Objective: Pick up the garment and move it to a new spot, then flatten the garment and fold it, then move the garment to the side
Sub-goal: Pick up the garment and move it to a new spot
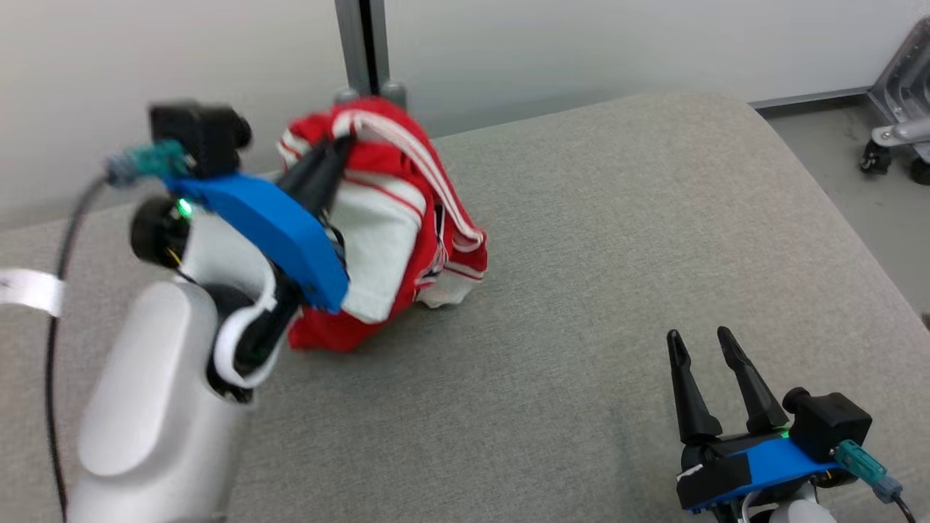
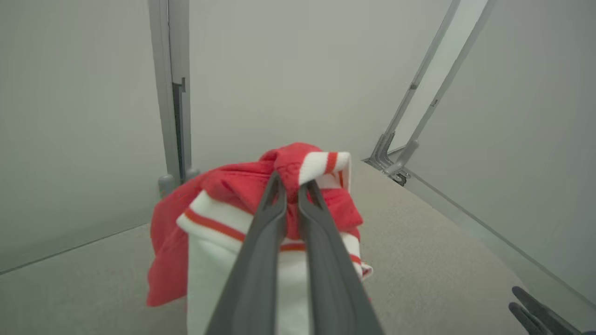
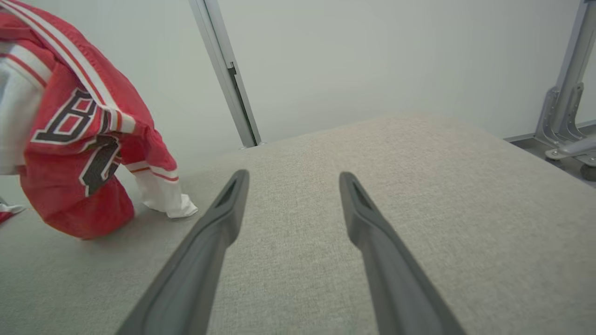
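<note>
Gripped: red-and-white striped fabric jersey garment (image 1: 396, 232), top fold, in left pincer (image 2: 289, 186), closed tight on cloth. Hanging below tips, hem touching grey fabric-covered desk (image 1: 617, 218). Lift clear before translating; avoid drag. Right pincer (image 1: 701, 341): wide open, empty, well apart.

One garment (image 1: 385, 218), red and white, a single bunched piece, with two block characters readable on its print in the right wrist view. Two grippers: left gripper (image 1: 341, 145) and right gripper (image 1: 701, 335), with two dark fingers (image 3: 205, 251) each, four in total. Two blue wrist plates (image 1: 276, 225) (image 1: 777, 465), one per arm. Two black camera blocks (image 1: 196, 134) (image 1: 832, 421). Two teal connectors (image 1: 149, 161) (image 1: 861, 461). One white strap (image 1: 29, 290) on the left arm's cable. One grey padded surface (image 1: 581, 254). One metal post (image 1: 367, 43) behind it. One wheeled frame (image 1: 897, 109) at far right, with two casters (image 1: 872, 156) (image 1: 921, 171) visible.
</note>
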Controlling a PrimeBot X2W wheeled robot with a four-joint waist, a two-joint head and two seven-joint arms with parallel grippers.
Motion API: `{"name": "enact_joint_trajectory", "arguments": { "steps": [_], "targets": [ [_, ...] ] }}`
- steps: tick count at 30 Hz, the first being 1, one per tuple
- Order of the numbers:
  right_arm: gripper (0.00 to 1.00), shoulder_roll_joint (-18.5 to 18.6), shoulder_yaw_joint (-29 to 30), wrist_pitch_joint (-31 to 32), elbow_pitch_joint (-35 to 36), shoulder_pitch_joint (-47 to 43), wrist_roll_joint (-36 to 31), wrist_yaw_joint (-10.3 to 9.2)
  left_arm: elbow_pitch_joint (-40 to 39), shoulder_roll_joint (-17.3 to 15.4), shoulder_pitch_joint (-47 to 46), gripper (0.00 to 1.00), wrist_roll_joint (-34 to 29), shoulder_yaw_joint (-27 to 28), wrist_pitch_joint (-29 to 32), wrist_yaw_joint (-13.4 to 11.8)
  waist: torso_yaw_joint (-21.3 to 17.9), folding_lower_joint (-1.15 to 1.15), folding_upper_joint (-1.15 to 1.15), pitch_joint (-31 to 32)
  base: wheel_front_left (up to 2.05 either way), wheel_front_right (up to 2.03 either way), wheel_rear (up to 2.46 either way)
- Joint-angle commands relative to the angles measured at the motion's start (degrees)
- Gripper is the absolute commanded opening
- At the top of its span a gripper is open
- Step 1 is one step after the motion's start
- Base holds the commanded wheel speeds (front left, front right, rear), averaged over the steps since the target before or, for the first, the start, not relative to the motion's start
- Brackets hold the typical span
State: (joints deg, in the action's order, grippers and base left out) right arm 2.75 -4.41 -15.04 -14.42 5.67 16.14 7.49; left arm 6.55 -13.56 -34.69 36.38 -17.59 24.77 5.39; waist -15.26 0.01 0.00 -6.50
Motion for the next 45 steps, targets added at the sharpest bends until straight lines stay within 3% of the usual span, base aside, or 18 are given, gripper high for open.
{"name": "enact_joint_trajectory", "arguments": {
  "steps": [1,6,7,8,9,13,19,27,33,45],
  "targets": [
    [1.0,0.24,-0.22,-0.2,0.14,0.32,-0.02,0.01,1.69,0.47,1.93,0.0,-1.04,-0.98,-1.2,0.22,-0.74,-0.01,0.0,-0.06,0.0,0.0,0.0],
    [1.0,0.25,-0.43,-0.2,0.56,0.68,-0.27,0.01,12.74,2.42,6.75,0.0,-5.42,-5.02,-7.12,-0.68,-2.97,-0.01,0.0,-0.56,0.0,0.0,0.0],
    [1.0,0.24,-0.39,-0.2,0.52,0.37,-0.38,0.01,16.47,3.13,7.55,0.24,-6.81,-6.4,-9.08,-0.77,-3.41,-0.01,0.0,-0.51,0.0,0.0,0.0],
    [1.0,0.24,-0.28,-0.2,0.5,0.15,-0.39,0.01,17.68,3.52,7.59,0.57,-7.52,-6.83,-10.4,-0.75,-3.46,-0.01,0.0,-0.43,0.0,0.0,0.0],
    [1.0,0.25,-0.1,-0.2,0.49,-0.15,-0.48,0.01,18.66,3.41,7.42,1.0,-9.13,-8.03,-11.93,-0.52,-3.38,-0.01,0.0,-0.31,0.0,0.0,0.0],
    [1.0,0.24,0.84,-0.21,0.24,-1.34,-1.58,0.01,21.58,5.05,8.77,1.0,-10.9,-10.87,-18.43,0.29,-1.7,-0.01,0.0,1.22,0.0,0.0,0.0],
    [1.0,0.24,1.34,-0.21,0.41,-2.57,-2.5,0.01,18.45,5.07,11.91,1.0,-9.05,-9.65,-27.71,1.04,2.45,-0.01,0.0,3.49,0.0,0.0,0.0],
    [1.0,0.26,2.9,0.29,1.01,-3.92,-3.78,0.01,12.76,2.53,19.11,1.0,-8.54,-5.36,-37.67,-1.85,9.17,-0.01,0.0,5.15,0.0,0.0,0.0],
    [1.0,0.24,4.38,1.37,1.53,-4.6,-4.81,0.01,11.33,1.37,24.24,1.0,-9.76,-0.65,-39.83,-4.79,13.13,-0.01,0.0,5.9,0.0,0.0,0.0],
    [1.0,0.25,6.91,3.1,0.43,-5.79,-4.5,0.01,9.96,0.04,32.44,1.0,-12.19,8.08,-40.03,-5.57,15.2,-0.01,0.0,6.42,0.0,0.0,0.0]
  ]
}}
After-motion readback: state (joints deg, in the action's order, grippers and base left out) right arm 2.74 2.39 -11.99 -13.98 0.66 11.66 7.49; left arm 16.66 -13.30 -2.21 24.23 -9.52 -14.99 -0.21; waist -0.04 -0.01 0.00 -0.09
